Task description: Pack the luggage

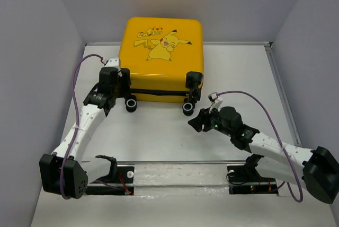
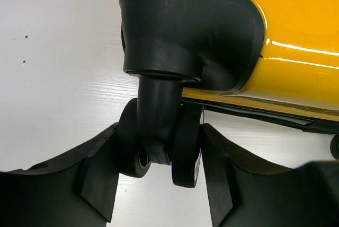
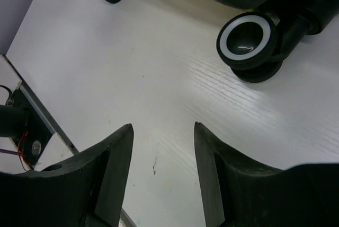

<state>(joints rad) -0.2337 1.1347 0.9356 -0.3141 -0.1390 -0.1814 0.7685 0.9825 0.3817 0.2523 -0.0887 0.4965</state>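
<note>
Table: white, finely ribbed surface, lying flat and reflecting soft, even light. Left wall, back wall, right wall: plain pale grey panels, standing around three sides of the table and meeting its edges. Shiny strip: running along the near edge.

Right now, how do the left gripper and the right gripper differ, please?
The left gripper clasps a caster wheel of the yellow suitcase between its fingers; the right gripper holds open fingers around nothing. The left gripper sits at the suitcase's corner; the right gripper hovers over bare table, short of the other caster. Both face the suitcase.
</note>
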